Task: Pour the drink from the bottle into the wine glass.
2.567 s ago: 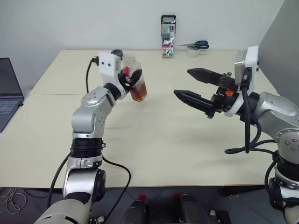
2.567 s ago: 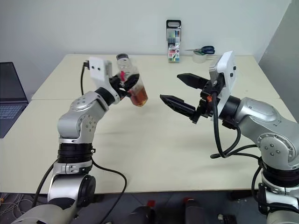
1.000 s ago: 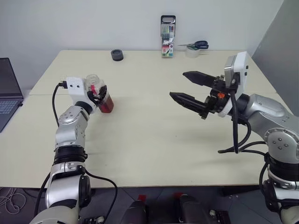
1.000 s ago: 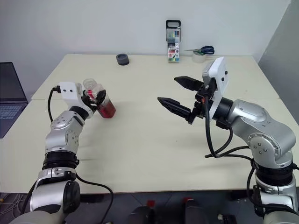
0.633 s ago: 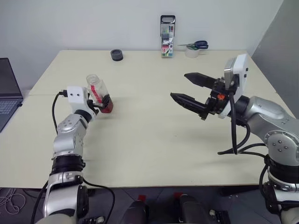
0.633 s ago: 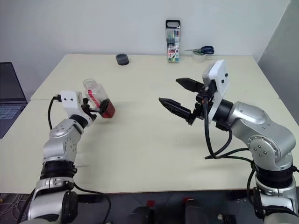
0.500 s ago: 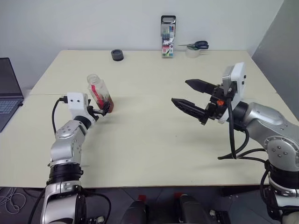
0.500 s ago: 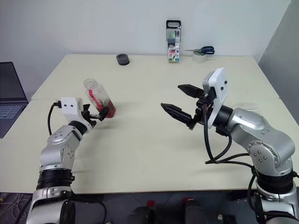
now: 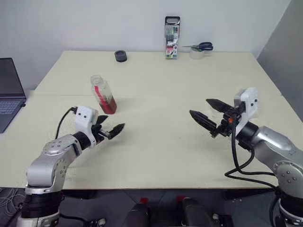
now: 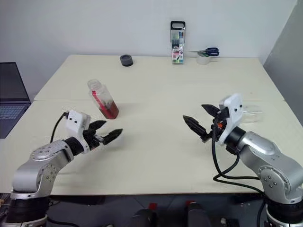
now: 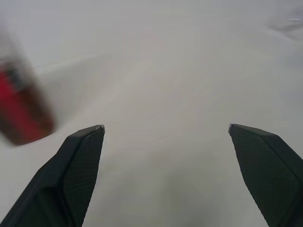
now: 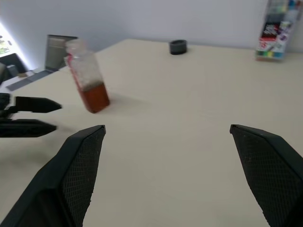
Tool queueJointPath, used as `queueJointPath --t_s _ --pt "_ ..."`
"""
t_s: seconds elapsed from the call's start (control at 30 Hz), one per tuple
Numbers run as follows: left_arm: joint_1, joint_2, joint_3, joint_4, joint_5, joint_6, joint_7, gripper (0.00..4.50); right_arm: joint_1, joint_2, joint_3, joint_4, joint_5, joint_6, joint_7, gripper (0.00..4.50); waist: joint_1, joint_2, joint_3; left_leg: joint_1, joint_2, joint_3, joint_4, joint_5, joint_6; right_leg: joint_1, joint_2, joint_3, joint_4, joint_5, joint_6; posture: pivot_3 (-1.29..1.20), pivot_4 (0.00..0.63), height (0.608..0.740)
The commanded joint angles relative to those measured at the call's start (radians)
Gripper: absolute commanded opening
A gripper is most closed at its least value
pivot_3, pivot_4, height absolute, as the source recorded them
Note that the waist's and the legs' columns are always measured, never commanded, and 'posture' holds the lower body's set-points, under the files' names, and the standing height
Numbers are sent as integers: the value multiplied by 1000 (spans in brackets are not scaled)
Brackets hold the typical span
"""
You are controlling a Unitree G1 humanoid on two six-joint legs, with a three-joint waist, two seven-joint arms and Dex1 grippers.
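Observation:
The bottle (image 9: pixel 103 94) stands by itself on the left half of the table, clear with a red label strip and reddish-brown drink in its lower part. It has no cap on its neck. My left gripper (image 9: pixel 115 124) hovers open and empty just in front of the bottle, a short gap away. The right wrist view also shows the bottle (image 12: pixel 88 81). My right gripper (image 10: pixel 193 112) is open and empty over the right half of the table, pointing left. A clear rounded shape, likely the wine glass (image 10: pixel 252 114), peeks out behind my right wrist; its stem is hidden.
A marker pack (image 9: pixel 171 38), scissors (image 9: pixel 202 46) and a tape roll (image 9: pixel 195 53) sit along the table's far edge. A small dark round object (image 9: pixel 120 56) lies at the far left. A laptop (image 9: pixel 9 92) sits on a side table to the left.
My left gripper opened and let go of the bottle, then pulled back towards me and lower. The bottle now stands free. My right arm sank and drew to the right.

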Motion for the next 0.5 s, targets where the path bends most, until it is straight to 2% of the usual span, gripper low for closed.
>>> queueJointPath --t_s 0.03,0.17,0.33,0.5 --pt "-69 27 -48 -72 -62 37 -73 4482 35 12 -60 18 -61 4 -89 4500 0 0 0 0 0 0 0 0 0 0 0 0 0 0 0 0 150 740" --pt "-156 26 -119 -54 -64 13 -145 4482 19 131 -163 92 -32 28 -255 4500 -1 0 0 1 1 0 0 0 0 0 1 0 1 0 0 0 150 740" --pt "-220 23 -168 8 -41 -31 -218 4482 -48 238 -238 170 -8 44 -378 4500 -9 1 0 2 2 2 -1 0 0 0 3 0 2 0 -1 0 150 740" --pt "-278 7 -193 70 -24 -64 -252 4482 -153 383 -357 273 120 34 -552 4500 -7 1 0 2 2 2 -1 0 0 0 3 0 2 1 -1 0 150 740"
